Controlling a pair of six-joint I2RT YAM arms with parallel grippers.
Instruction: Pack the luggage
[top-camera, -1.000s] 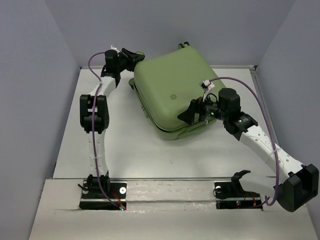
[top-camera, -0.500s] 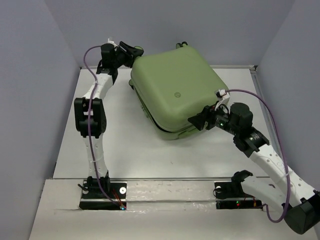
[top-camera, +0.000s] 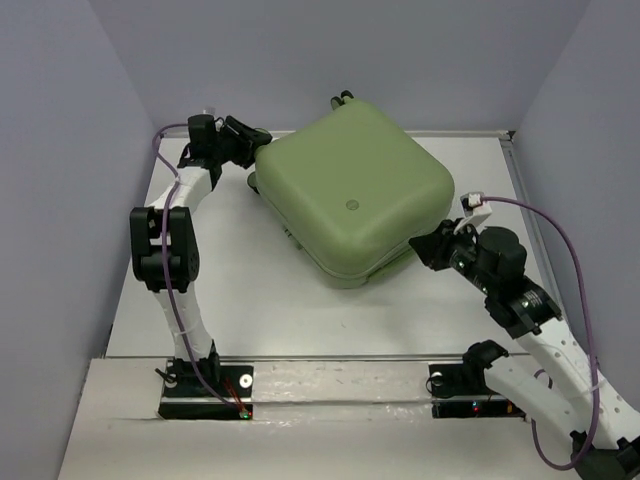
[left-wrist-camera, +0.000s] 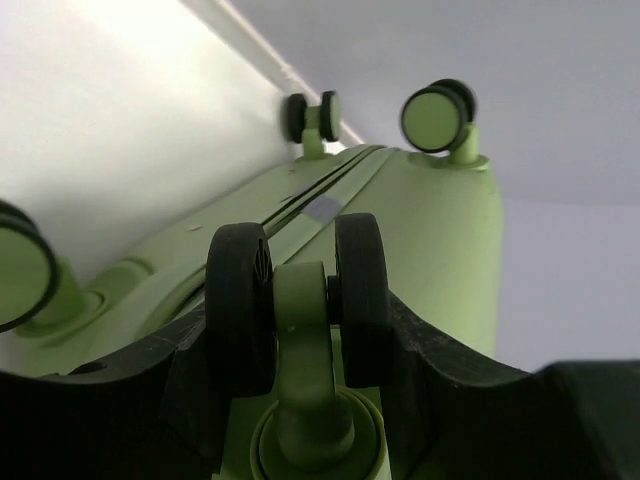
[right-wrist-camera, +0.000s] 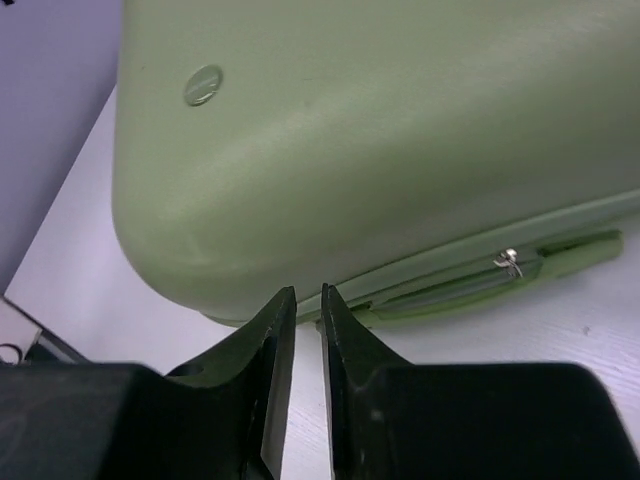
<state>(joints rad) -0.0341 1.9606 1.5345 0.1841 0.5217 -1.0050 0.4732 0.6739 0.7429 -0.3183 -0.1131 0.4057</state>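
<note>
The luggage (top-camera: 350, 200) is a pale sage-green hard-shell suitcase lying closed and flat at the back middle of the table. My left gripper (top-camera: 248, 145) is at its far left corner. In the left wrist view the left gripper (left-wrist-camera: 300, 310) is shut on a caster wheel (left-wrist-camera: 235, 290), with the black fingers pressed on both tyres. My right gripper (top-camera: 425, 245) hovers just off the luggage's near right edge. In the right wrist view the right gripper (right-wrist-camera: 308, 292) shows only a thin slit between its fingers and nothing in it. The zipper pull (right-wrist-camera: 510, 262) lies to its right.
Two more caster wheels (left-wrist-camera: 438, 115) (left-wrist-camera: 312, 115) stick out of the luggage's far end, and another (left-wrist-camera: 20, 275) shows at the left. Grey-blue walls close in the white table (top-camera: 250, 300) on three sides. A purple cable (top-camera: 560, 240) loops off the right arm.
The right gripper has pulled back off the lid towards the near right and closed from wide open. The left arm has swung left, and the luggage has turned and shifted with it.
</note>
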